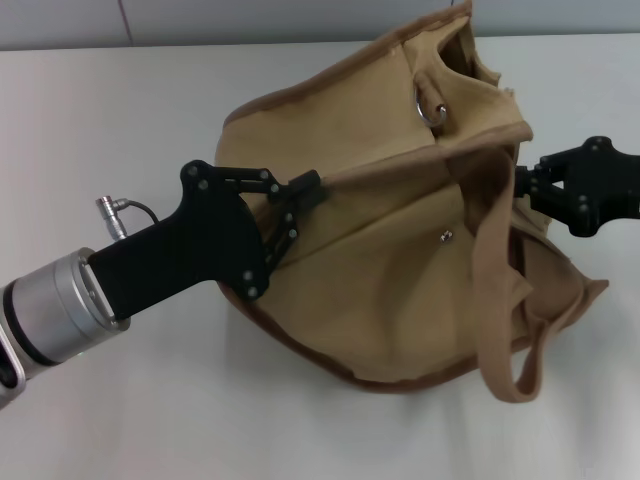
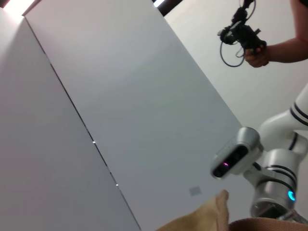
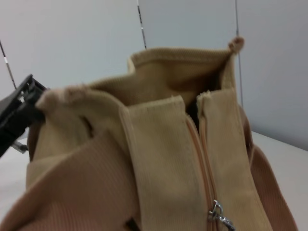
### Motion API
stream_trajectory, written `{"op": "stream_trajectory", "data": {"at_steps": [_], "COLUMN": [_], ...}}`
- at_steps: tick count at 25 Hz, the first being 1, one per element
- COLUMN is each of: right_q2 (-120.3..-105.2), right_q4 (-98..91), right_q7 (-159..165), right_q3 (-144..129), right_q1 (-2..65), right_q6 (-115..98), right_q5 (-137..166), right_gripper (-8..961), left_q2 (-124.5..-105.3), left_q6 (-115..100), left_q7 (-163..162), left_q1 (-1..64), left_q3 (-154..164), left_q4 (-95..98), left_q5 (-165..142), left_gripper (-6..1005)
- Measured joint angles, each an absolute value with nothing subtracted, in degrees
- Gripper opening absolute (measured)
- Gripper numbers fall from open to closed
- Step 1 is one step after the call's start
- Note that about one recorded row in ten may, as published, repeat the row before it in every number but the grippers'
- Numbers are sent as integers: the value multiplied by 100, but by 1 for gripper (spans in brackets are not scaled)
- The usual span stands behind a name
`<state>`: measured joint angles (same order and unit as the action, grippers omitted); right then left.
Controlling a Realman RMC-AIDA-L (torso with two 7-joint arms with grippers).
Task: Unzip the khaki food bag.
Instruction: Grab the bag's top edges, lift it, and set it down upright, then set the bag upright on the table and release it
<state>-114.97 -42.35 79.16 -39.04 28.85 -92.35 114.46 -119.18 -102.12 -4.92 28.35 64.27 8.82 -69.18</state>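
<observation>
The khaki food bag lies slumped on the white table, with its brown-piped top ridge running across the middle. My left gripper is shut on the bag's left end at the piping. My right gripper is at the bag's right end, pinched on fabric beside a wide strap handle. A silver ring pull sits on the top panel, near the gaping far end. In the right wrist view the bag fills the frame, its zipper pull is close by, and the left gripper is behind it.
A silver snap shows on the bag's front. The left wrist view shows only a scrap of the bag, the wall, my right arm with its wrist camera and a person's hand holding a controller. The table's far edge meets the wall.
</observation>
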Motion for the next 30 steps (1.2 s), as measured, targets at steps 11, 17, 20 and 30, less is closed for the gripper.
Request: {"op": "stream_trajectory", "data": {"at_steps": [11, 17, 20, 30], "right_q2": [-11482, -11409, -11372, -11444], "right_q4": [-4210, -4215, -4210, -4210], "right_q7": [7885, 7882, 7880, 7825], "right_q3": [-3897, -3871, -3873, -3641], "right_q1": [2640, 2427, 2351, 2280], "right_q6": [-9039, -9052, -9063, -9094], "right_q5": [11459, 11449, 11459, 11345], "right_gripper": [2, 1, 11, 59], "left_q2": [-11918, -11917, -11918, -11918], "left_q6": [-10473, -10489, -10493, -10582], "left_q7": [-517, -559, -561, -570], "left_q1": [2667, 2549, 2528, 2523], "left_q3": [5883, 5816, 5814, 5838], "left_q4": [833, 807, 773, 747], "left_q5": [-6804, -6471, -6372, -6261], "left_gripper": [51, 51, 51, 51]}}
